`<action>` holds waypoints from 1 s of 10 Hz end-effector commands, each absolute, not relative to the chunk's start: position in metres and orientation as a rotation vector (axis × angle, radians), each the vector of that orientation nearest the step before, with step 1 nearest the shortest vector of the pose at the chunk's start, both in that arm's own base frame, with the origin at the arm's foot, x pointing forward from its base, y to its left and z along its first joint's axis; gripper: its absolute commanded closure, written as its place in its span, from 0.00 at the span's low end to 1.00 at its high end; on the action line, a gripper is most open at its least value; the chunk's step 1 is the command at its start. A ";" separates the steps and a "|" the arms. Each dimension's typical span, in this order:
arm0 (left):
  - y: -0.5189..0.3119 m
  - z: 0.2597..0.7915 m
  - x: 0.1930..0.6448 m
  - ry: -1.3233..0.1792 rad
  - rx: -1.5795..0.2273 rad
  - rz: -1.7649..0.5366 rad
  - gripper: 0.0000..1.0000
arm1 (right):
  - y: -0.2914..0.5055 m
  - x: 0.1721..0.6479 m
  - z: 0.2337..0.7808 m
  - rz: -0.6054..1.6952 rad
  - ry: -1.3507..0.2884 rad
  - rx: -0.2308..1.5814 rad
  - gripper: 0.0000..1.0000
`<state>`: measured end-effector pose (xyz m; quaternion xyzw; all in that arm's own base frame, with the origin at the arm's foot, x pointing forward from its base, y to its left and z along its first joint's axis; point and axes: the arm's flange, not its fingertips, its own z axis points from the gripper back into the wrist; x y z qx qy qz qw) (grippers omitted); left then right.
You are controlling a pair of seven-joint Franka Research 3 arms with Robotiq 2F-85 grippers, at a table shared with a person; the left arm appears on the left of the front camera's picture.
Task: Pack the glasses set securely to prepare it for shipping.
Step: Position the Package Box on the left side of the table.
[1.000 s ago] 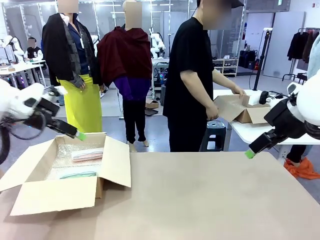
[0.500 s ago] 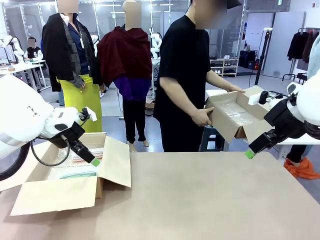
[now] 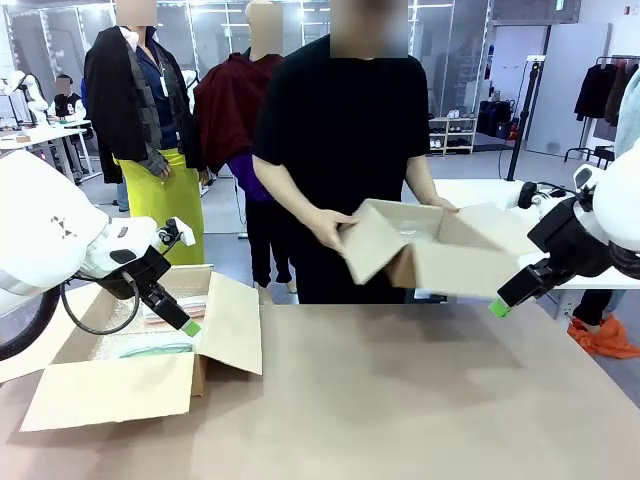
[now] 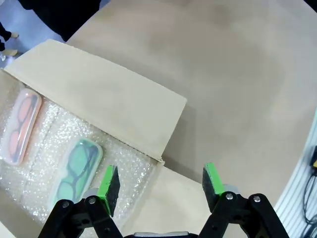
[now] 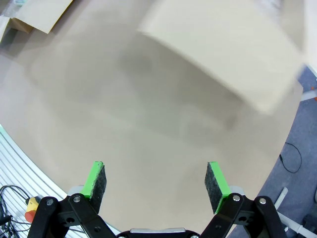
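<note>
A smooth tan table (image 3: 400, 400) carries an open brown cardboard box (image 3: 120, 385) lined with bubble wrap; left gripper (image 4: 161, 186) and right gripper (image 5: 156, 181) both gape wide, empty.

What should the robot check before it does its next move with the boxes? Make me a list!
1. Left gripper open with nothing in it: ok; the jaws stand apart above the open cardboard box.
2. Right gripper open and empty: ok, only bare table lies under it.
3. Pink glasses case lying on the bubble wrap inside the box: ok.
4. Green glasses case lying beside it, apart from it: ok.
5. Box flaps shut for shipping: not ok, they stand open.
6. Person's second cardboard box set down: not ok; the person's hands hold it above the table.
</note>
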<state>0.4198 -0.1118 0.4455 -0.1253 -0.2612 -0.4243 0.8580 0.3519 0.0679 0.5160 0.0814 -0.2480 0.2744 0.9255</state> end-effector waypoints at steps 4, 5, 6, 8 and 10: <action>-0.111 0.446 0.421 -0.556 -0.241 -0.887 0.16 | 0.069 0.352 0.515 0.563 -0.518 0.156 0.00; -0.111 0.446 0.421 -0.556 -0.241 -0.887 0.16 | 0.069 0.352 0.515 0.563 -0.518 0.156 0.00; -0.111 0.446 0.421 -0.556 -0.241 -0.887 0.16 | 0.069 0.352 0.515 0.563 -0.518 0.156 0.00; -0.111 0.446 0.421 -0.556 -0.241 -0.887 0.16 | 0.069 0.352 0.515 0.563 -0.518 0.156 0.00; -0.111 0.446 0.421 -0.556 -0.241 -0.887 0.16 | 0.069 0.352 0.515 0.563 -0.518 0.156 0.00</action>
